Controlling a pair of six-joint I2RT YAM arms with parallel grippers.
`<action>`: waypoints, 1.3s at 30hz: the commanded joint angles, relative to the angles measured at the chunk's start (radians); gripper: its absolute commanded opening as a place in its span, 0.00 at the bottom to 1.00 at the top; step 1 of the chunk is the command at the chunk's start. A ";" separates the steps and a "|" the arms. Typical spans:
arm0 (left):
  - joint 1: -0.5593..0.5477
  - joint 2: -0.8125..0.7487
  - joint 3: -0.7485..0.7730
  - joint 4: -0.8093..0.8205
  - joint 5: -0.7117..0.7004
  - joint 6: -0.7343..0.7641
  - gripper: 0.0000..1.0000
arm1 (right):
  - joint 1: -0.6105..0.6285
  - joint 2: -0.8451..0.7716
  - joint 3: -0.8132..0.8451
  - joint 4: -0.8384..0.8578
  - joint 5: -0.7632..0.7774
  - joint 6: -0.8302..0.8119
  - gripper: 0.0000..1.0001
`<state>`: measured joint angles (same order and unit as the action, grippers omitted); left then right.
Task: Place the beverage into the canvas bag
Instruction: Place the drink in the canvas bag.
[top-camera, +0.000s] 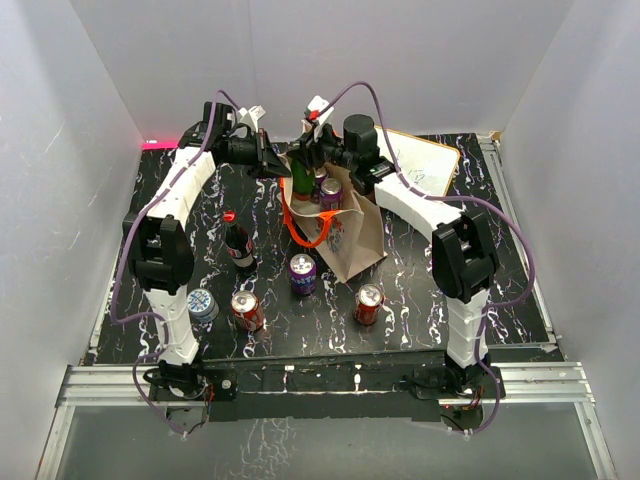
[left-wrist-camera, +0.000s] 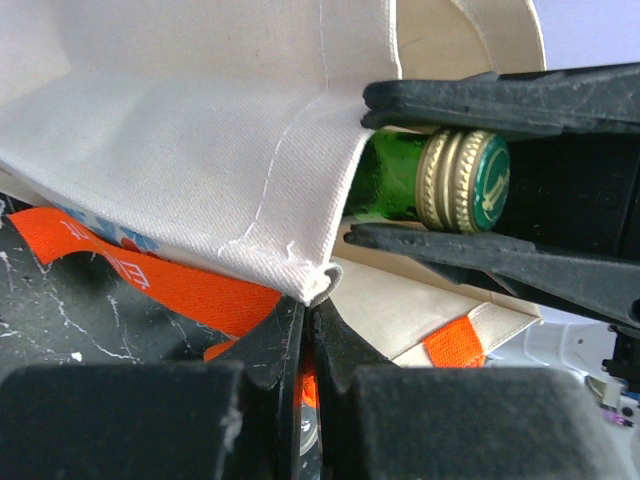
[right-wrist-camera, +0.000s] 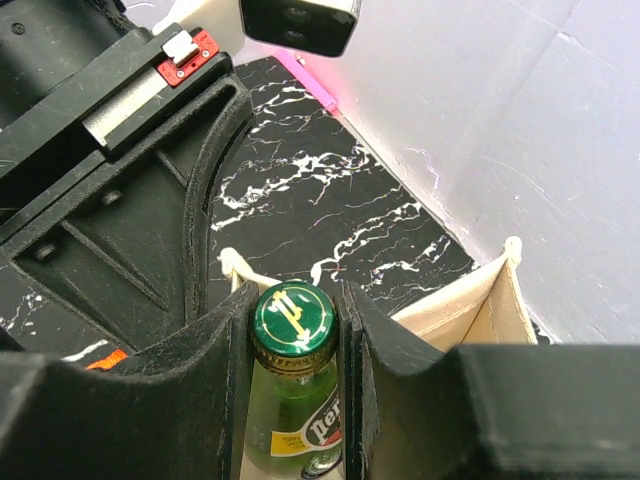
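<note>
Right gripper (right-wrist-camera: 294, 312) points sideways, clamping green bottle (right-wrist-camera: 285, 395).

Black, white-veined marble-pattern table (top-camera: 420, 290) carries: beige canvas bag (top-camera: 360, 238), dark red-capped bottle (top-camera: 238, 245), 1 purple can (top-camera: 302, 273), 2 red cans (top-camera: 247, 310) (top-camera: 368, 304), 1 pale blue can (top-camera: 202, 305).

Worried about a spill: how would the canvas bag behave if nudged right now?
Probably floppy: the canvas bag folds softly at the rim where the left hand pinches it. Likely hard to tip: cans inside weigh it down, and that pinch steadies it.
</note>
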<state>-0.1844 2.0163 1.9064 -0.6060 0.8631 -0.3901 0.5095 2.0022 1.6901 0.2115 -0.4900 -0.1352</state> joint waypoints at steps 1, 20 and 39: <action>0.002 0.016 0.037 -0.006 0.028 -0.033 0.01 | -0.001 -0.122 0.026 0.135 -0.006 0.006 0.08; 0.001 0.003 0.021 0.019 0.020 -0.063 0.01 | 0.000 -0.211 -0.069 0.088 0.051 -0.008 0.08; 0.011 -0.003 0.013 0.028 0.068 -0.072 0.00 | -0.001 -0.031 -0.017 0.185 0.073 0.003 0.08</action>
<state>-0.1822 2.0247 1.9171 -0.5652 0.8913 -0.4477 0.5087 2.0026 1.5894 0.1623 -0.4168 -0.1360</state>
